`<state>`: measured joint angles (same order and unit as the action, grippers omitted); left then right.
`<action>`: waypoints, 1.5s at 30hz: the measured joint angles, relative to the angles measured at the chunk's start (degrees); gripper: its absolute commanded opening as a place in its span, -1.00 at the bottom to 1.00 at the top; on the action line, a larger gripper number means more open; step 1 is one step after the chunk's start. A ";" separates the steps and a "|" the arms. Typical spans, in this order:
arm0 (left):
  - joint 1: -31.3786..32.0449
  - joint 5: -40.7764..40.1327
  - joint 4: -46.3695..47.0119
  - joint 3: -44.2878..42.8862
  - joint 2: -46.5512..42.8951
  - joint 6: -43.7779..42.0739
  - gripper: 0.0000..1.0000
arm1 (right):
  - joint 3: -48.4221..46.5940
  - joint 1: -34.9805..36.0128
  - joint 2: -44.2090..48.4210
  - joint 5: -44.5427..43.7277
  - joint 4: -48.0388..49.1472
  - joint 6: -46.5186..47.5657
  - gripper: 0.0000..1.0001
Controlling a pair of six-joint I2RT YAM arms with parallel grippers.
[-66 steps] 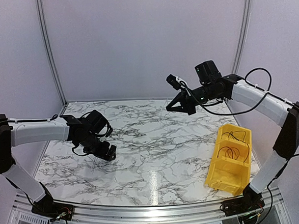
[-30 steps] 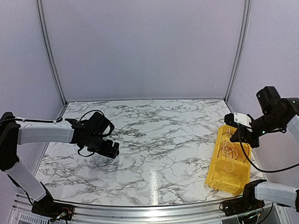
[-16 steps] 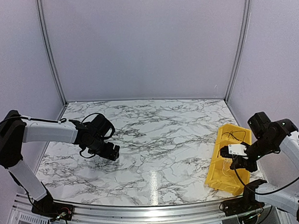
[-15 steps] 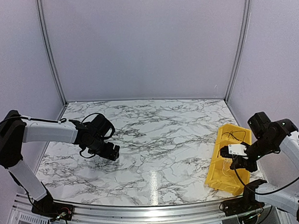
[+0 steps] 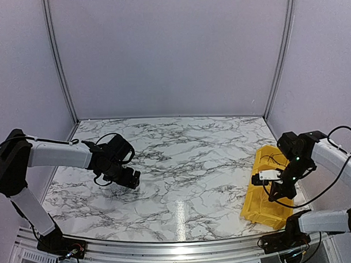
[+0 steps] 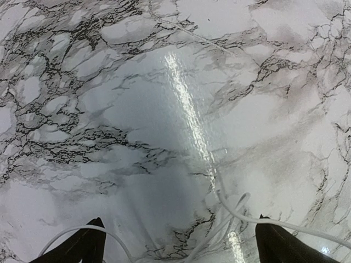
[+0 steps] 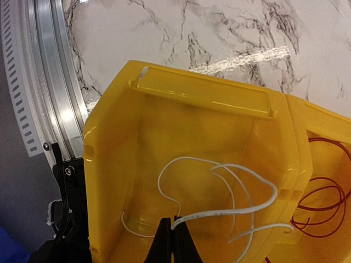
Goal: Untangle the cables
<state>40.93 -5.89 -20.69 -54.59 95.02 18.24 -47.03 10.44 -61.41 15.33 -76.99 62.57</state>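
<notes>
We see a two-compartment yellow bin (image 5: 256,212) at the right of the marble surface (image 5: 182,160), with the right claw (image 7: 170,236) reaching down into the compartment nearest the arm bases. Its fingers are pinched together on a thin white cable (image 7: 219,215), which curls in loose loops across that compartment's floor. Dark red cables (image 7: 323,192) lie coiled in the compartment beyond the divider. Well apart, on the left of the surface, the left claw (image 6: 178,233) hovers low with its fingers spread wide and holding nothing. A second white cable (image 6: 225,201) loops on the marble between and below them. We judge the step in hand to be sorting a separated cable into the bin, though a lift out of it would look the same. If it is a drop, the next move calls for the right claw to part its fingers and rise straight up so the loops do not snag. The left claw would need to close on the cable beneath it.
</notes>
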 measured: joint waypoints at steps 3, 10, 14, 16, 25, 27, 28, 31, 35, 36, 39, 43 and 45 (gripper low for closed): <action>0.00 -0.22 0.04 0.00 0.00 0.00 0.98 | -2.71 0.00 -0.20 0.44 -0.74 -0.35 -1.00; 0.00 -0.72 0.31 0.00 0.09 -0.04 0.98 | -13.29 1.53 6.64 1.95 -0.92 -1.70 -1.00; 0.00 -1.07 0.55 0.00 0.44 -0.09 0.98 | -16.17 2.01 10.01 3.23 -1.03 -2.67 -1.00; 0.00 -1.33 0.74 0.00 0.72 -0.22 0.98 | -16.24 2.64 11.04 3.67 -1.18 -3.04 -1.00; 0.00 -2.10 1.14 -1.25 2.82 -0.24 0.98 | -16.15 5.35 12.85 6.73 -1.29 -5.86 -1.00; 0.00 -2.12 1.14 -1.29 3.19 -0.22 0.98 | -16.20 5.68 13.44 8.46 -1.31 -6.69 -1.00; 0.00 -2.12 1.14 -1.29 3.34 -0.22 0.98 | -16.20 5.75 13.60 9.33 -1.31 -7.08 -1.00; 0.00 -2.12 1.14 -1.29 3.61 -0.20 0.98 | -15.98 5.81 13.92 11.04 -1.29 -7.74 -1.00; 0.00 -2.12 1.14 -1.29 3.63 -0.20 0.98 | -11.67 5.84 14.12 10.93 -1.14 -7.87 -1.00; 0.00 -2.12 1.14 -1.29 3.63 -0.20 0.98 | -10.29 5.84 13.84 10.54 -1.14 -7.69 -1.00; 0.00 -2.10 1.14 -1.29 3.63 -0.20 0.98 | -7.30 5.86 12.17 8.07 -1.49 -6.82 -1.00; 0.00 -2.10 1.14 -1.29 3.63 -0.20 0.98 | -5.51 5.86 9.31 4.35 -1.46 -6.32 -1.00; 0.00 -2.10 1.14 -1.29 3.63 -0.17 0.98 | -4.90 5.86 8.20 2.84 -1.46 -6.32 -1.00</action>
<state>40.93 -7.99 -19.55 -55.88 98.65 18.06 -51.92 16.29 -53.21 18.17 -78.46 56.25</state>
